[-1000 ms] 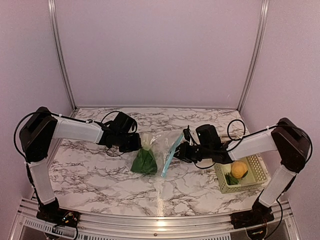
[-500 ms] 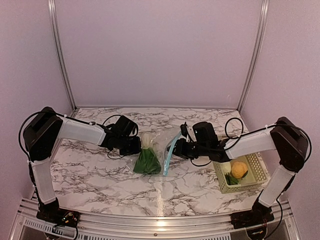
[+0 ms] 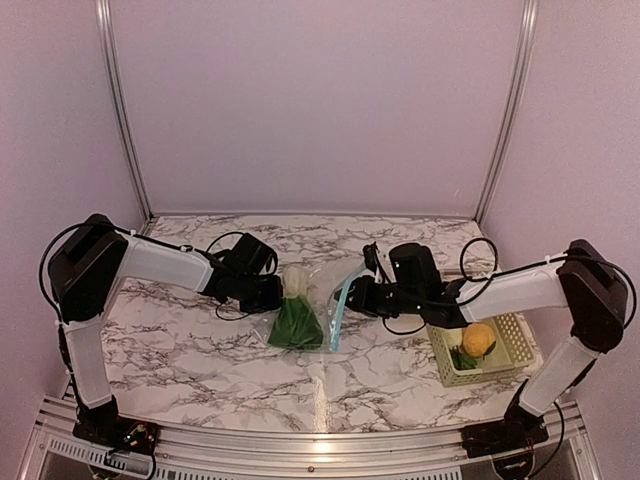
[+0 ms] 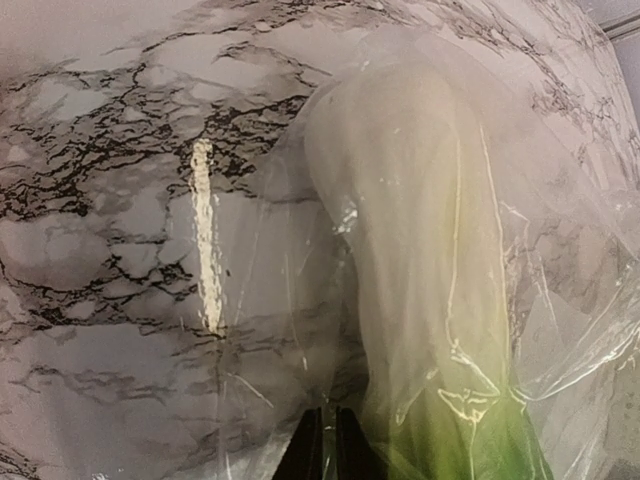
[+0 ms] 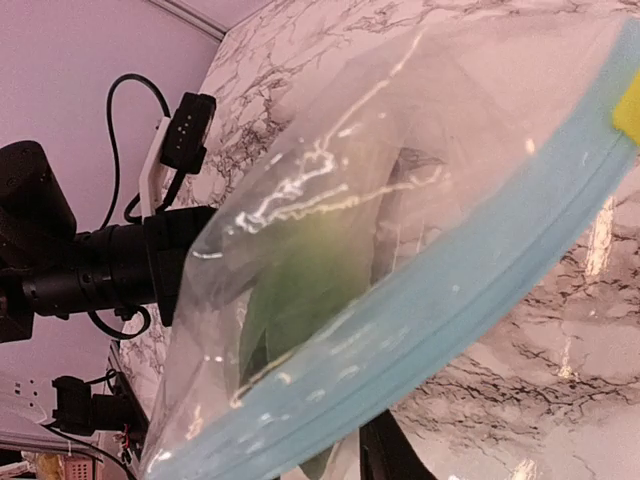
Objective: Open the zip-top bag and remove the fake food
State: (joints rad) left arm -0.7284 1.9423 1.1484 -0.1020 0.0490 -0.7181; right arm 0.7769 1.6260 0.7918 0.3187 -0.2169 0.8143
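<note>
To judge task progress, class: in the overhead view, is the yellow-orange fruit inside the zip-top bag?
No, the yellow-orange fruit sits in the lattice basket at the right, apart from the zip-top bag.

White marble-veined table, pale lilac walls, aluminium posts

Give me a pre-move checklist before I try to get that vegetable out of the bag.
1. Left gripper pinching the zip-top bag: ok, fingers closed on the plastic film.
2. Right gripper on the blue zipper strip: it is at the strip, but the clamp itself is hidden, so cannot tell.
3. Bag mouth open: cannot tell; the strip reads as one band in the right wrist view.
4. Green vegetable out: not ok, it is inside the bag.
5. Basket beside the right arm: ok, with the orange fruit in it.
</note>
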